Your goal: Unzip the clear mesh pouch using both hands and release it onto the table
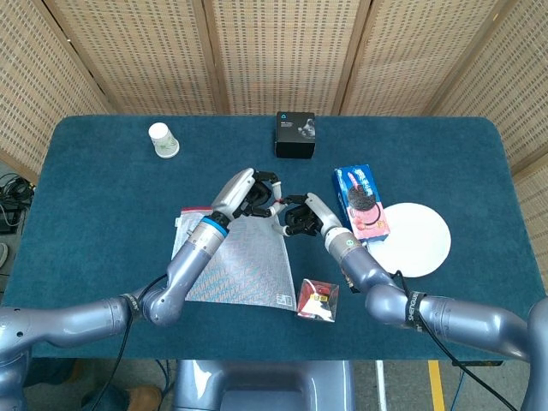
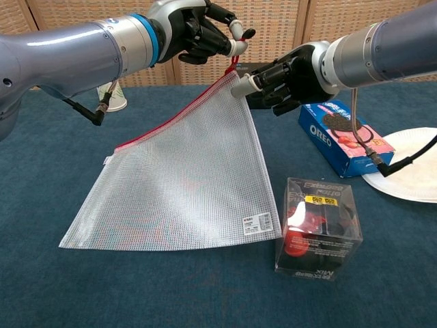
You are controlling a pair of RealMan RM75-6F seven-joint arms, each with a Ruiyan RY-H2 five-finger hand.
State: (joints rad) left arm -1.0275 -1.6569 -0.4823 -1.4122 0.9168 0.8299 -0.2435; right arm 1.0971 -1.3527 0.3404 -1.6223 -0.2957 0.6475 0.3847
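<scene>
Left robot hand (image 2: pixel 205 31) gripping pouch (image 2: pixel 184 178) corner.

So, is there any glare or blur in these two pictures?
Chest view: sharp; soft sheen on the pouch, bright glints on the clear box, highlight along the left arm. Head view: even light, faint shadows, no blur; the plate is nearly washed out.

clear white-mesh pouch (image 2: pixel 184 184), red zip edge; blue cookie box (image 2: pixel 345 137); teal table (image 2: pixel 205 294).
</scene>
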